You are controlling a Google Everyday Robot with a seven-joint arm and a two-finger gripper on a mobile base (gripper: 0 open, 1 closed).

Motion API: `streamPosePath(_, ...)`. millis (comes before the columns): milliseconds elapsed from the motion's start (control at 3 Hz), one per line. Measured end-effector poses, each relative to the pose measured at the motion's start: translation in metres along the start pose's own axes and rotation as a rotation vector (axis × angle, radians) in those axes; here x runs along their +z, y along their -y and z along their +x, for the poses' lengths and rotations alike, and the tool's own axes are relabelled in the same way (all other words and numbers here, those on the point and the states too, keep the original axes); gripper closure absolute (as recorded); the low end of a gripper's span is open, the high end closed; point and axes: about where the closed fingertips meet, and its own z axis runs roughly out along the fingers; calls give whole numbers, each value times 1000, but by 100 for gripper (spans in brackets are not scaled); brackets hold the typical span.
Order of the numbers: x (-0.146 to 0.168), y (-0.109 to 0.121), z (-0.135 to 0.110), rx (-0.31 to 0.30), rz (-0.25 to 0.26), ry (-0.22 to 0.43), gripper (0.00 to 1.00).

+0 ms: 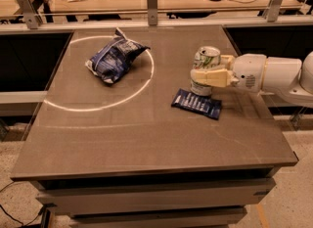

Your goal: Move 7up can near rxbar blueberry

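Your claw point(204, 78) reaches in from 3 o'clock on the white arm point(274, 73), its pale fingers point(211, 78) closed around the middle of the soda can point(207, 57), which stands upright. You'll find the can at about 2 o'clock on the table point(146, 134), with the dark blue bar point(196, 103) lying flat just beside it at its 6 o'clock. The blue chip bag point(115, 60) sits well apart at 10 o'clock, inside the white ring point(98, 107).
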Motion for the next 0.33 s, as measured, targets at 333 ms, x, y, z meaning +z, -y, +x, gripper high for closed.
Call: streamPosePath(333,2,-1,-1,-1,-5,0,82)
